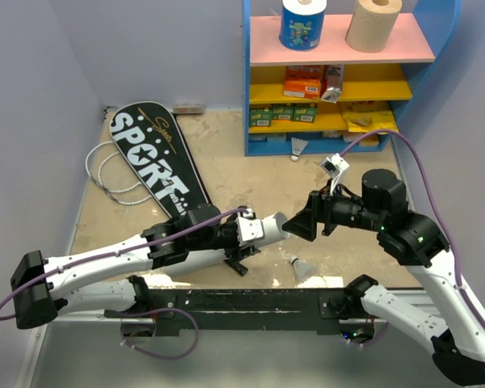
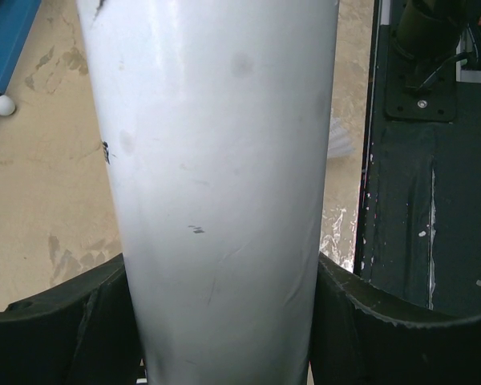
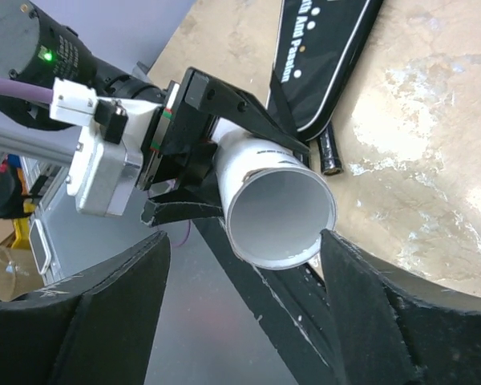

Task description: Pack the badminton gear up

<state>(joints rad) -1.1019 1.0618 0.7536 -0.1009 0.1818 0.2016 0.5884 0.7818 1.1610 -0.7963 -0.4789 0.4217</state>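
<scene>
Status: packing is judged early-to-mid. The long white plastic tube (image 2: 216, 160) is clamped across its body by the left gripper (image 1: 255, 229), fingers pressed on both sides, and is held off the table near centre, its open mouth pointed to 3 o'clock. The right gripper (image 1: 305, 220) is moving just off that mouth with its jaws spread wide; nothing is seen between them. The visible part of the bore looks empty in the right wrist view; the deeper part cannot be seen. Two small white feathered shuttlecocks are left out: one (image 1: 297, 267) on the table at 5 o'clock of the tube mouth, one (image 1: 299, 148) at 12 o'clock, by the foot of the blue shelf unit (image 1: 247, 81). The black racket-shaped cover lettered "SPORT" (image 1: 158, 162) is laid flat at 10 o'clock, with a white cord looped past its 9 o'clock edge; closure cannot be told. Paper rolls (image 1: 373, 24) and the yellow and orange packets (image 1: 304, 82) on the shelves are not gear. The near shuttlecock is crowded by both forearms; the far one sits tight against the shelf base.
</scene>
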